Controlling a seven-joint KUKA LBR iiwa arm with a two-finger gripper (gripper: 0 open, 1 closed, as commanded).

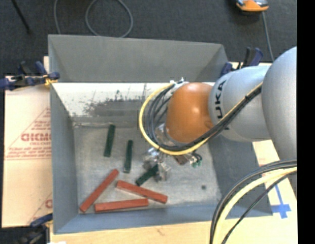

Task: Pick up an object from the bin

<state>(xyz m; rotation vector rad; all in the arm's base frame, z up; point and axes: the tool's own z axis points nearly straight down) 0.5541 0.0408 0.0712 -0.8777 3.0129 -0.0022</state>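
In the camera view we see the hand (156, 168) low in the bin (61, 136), its tip at the upper end of a short dark green stick (145, 178) that lies tilted near the middle of the floor. We cannot tell how far the hand is open, or whether it grips the stick. Our worry is a hold so near one end: the stick could pivot and slip out. It could also catch the red-brown bar (142, 191) just beside it.

Silver-grey KUKA arm (269, 100) of rounded links, black lettering (220, 98) near the wrist. A glossy orange cover (188, 111) caps the wrist, ringed by yellow and black cables (143, 120); the gripper (156, 168) is bare metal.
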